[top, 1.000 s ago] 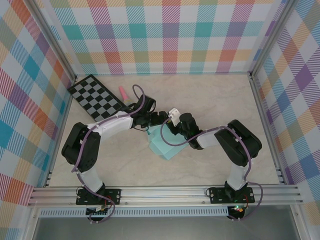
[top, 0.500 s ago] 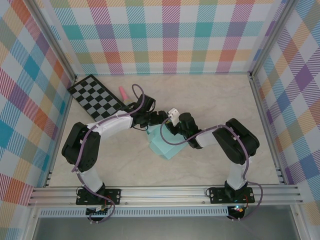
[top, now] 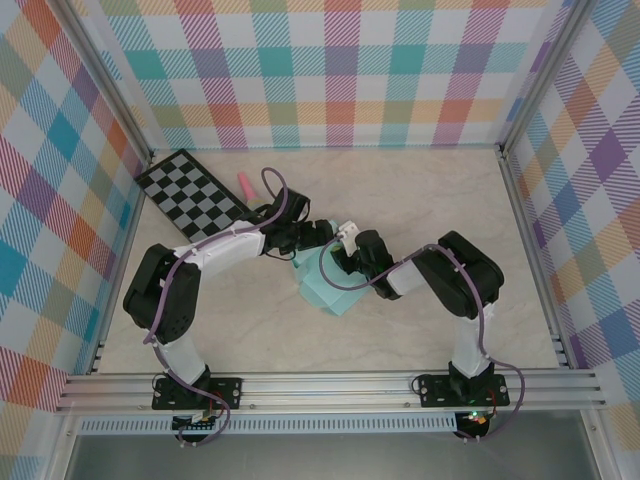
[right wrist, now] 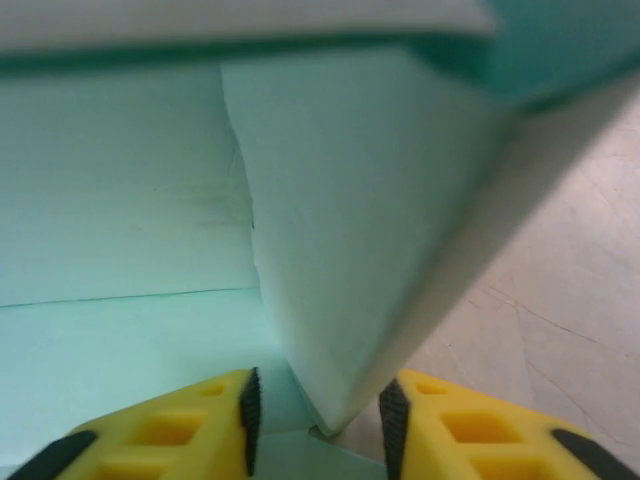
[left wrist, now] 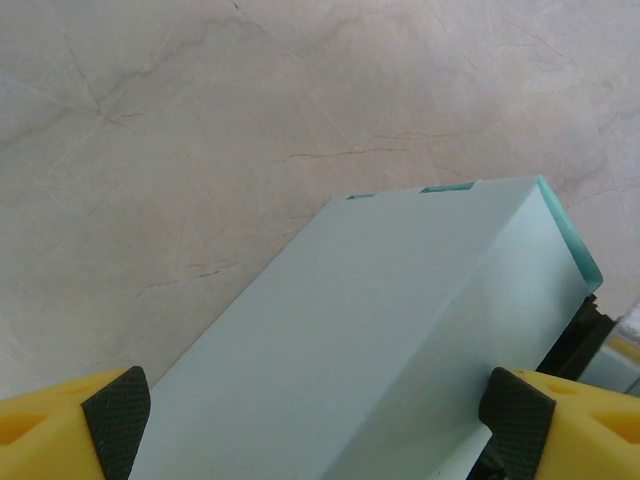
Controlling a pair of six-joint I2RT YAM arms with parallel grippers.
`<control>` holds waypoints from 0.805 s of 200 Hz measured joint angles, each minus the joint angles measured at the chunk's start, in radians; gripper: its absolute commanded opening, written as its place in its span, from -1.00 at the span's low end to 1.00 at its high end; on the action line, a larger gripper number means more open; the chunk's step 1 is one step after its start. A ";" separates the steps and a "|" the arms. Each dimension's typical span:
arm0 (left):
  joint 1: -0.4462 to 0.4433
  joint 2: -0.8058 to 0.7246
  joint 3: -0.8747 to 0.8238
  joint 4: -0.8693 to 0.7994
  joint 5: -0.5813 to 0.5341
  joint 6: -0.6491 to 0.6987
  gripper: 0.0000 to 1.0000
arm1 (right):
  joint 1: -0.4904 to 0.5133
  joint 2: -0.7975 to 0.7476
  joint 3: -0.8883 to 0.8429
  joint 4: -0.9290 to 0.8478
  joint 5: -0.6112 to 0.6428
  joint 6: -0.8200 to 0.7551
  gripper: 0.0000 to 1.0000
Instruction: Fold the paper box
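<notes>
Paper box [top: 322,292] — pale mint, rect. block shape

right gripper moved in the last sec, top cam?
No, not visibly. The right gripper has stayed about where it was in the top view; only its elbow swung left.

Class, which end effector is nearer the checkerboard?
Left. The left end effector is just right of the checkerboard; the right end effector is farther right, over the paper box.
</notes>
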 measured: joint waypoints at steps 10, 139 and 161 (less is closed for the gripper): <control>0.000 0.000 0.000 0.000 0.002 0.002 0.76 | 0.000 0.000 0.000 0.003 -0.006 0.003 -0.12; 0.071 0.119 0.123 0.002 0.192 0.185 0.57 | -0.098 -0.023 -0.030 0.066 -0.193 0.173 -0.19; 0.085 0.138 0.134 0.002 0.244 0.195 0.57 | -0.091 -0.023 -0.019 0.053 -0.178 0.175 -0.17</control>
